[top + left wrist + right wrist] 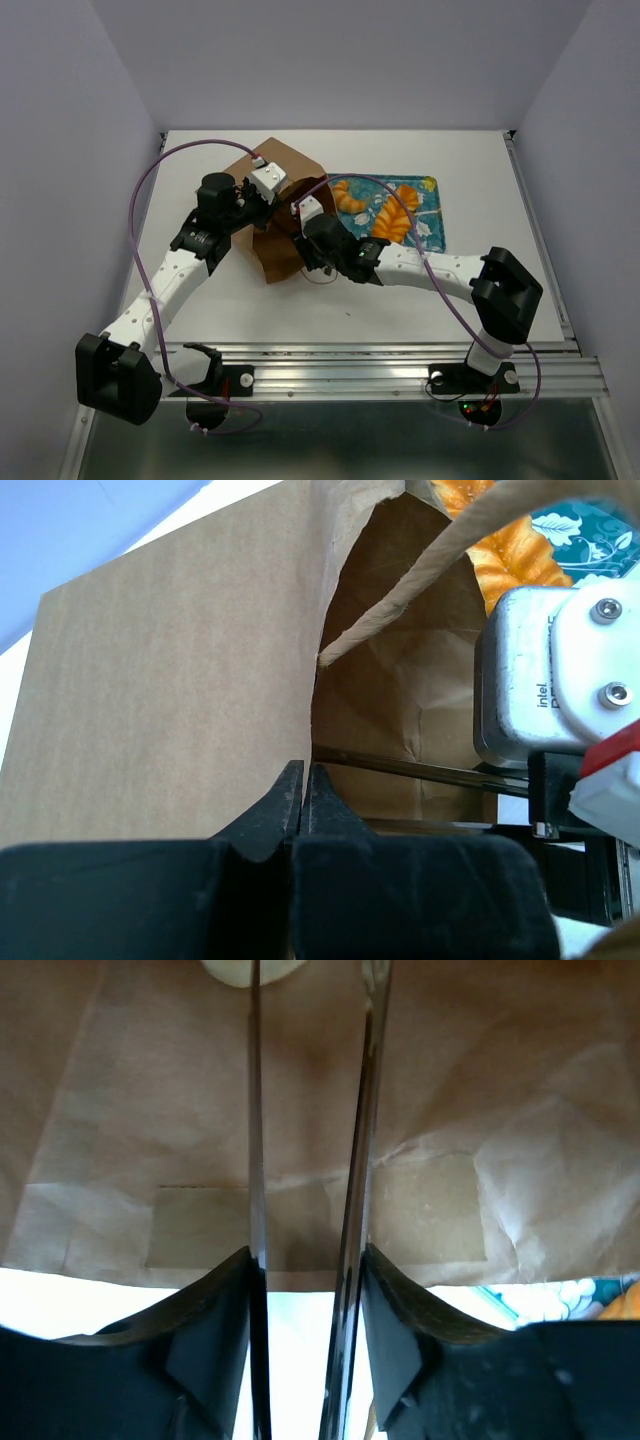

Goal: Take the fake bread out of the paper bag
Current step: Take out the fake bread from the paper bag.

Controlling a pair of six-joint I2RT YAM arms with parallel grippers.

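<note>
The brown paper bag (272,240) lies on its side on the table with its mouth towards the tray. My left gripper (283,196) is shut on the upper edge of the bag's mouth (300,710) and holds it open; a cord handle (420,575) hangs across the opening. My right gripper (292,222) reaches into the mouth, its long thin fingers (255,1110) parted inside against the bag's paper (480,1090). A pale rounded thing (245,968) shows at the tip of one finger; I cannot tell what it is. The croissant (348,195) and the braided loaf (396,215) lie on the tray.
The blue patterned tray (428,222) sits right of the bag at the table's middle. The right wrist camera housing (560,680) is close beside my left gripper. White walls stand on the left, right and far sides of the table.
</note>
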